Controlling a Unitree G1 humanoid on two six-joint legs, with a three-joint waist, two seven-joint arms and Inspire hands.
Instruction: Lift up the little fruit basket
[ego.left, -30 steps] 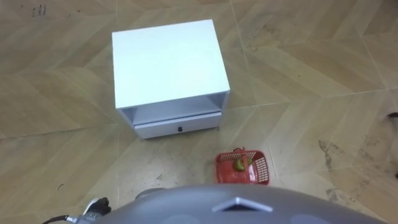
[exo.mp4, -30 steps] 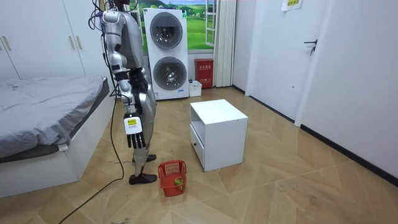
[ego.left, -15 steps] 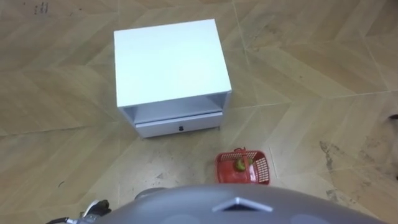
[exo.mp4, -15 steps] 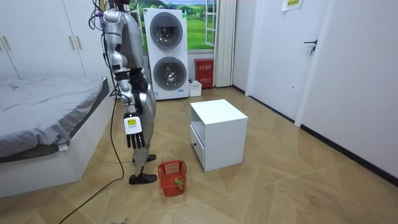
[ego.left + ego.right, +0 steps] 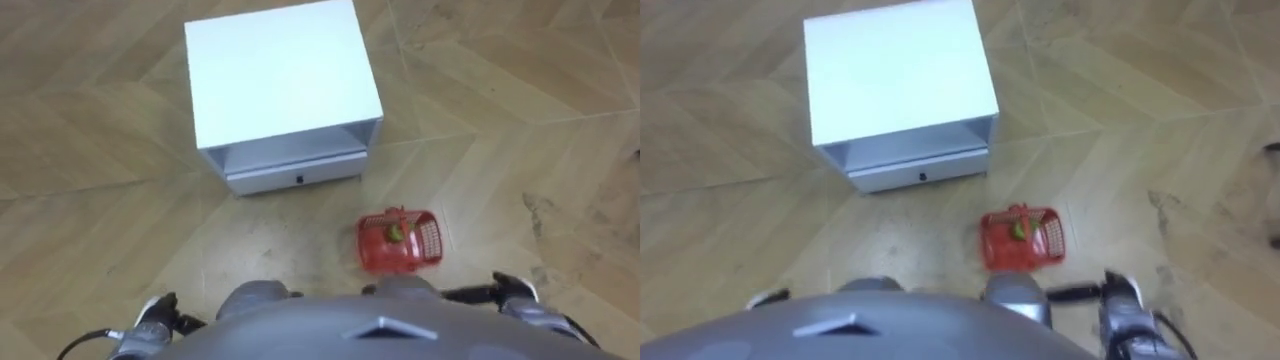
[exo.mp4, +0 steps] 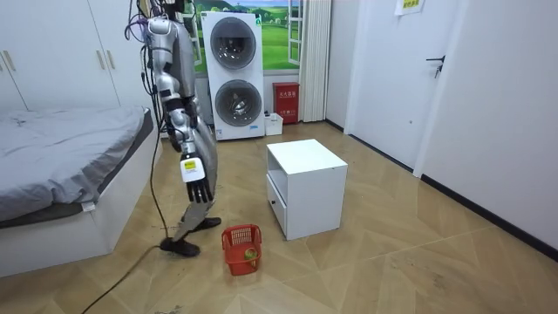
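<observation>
A red mesh fruit basket point(image 5: 400, 242) with a handle stands on the wooden floor, just ahead of me and to my right. A green fruit point(image 5: 394, 233) lies inside it. In the room view the basket point(image 6: 242, 247) sits on the floor in front of my feet. My right hand point(image 6: 196, 181) hangs at my side with straight fingers, well above the basket and holding nothing. It also shows at the lower right of the left eye view point(image 5: 515, 290). My left hand point(image 5: 155, 318) is at the lower left edge, far from the basket.
A white cabinet point(image 5: 280, 75) with an open shelf and a drawer stands ahead, left of the basket. In the room view a bed point(image 6: 70, 166) is behind me and stacked washing machines point(image 6: 235, 78) stand at the back wall.
I have taken a step, with my legs now in a stride. My right arm has swung forward a little. The basket and cabinet sit slightly differently because my head moved.
</observation>
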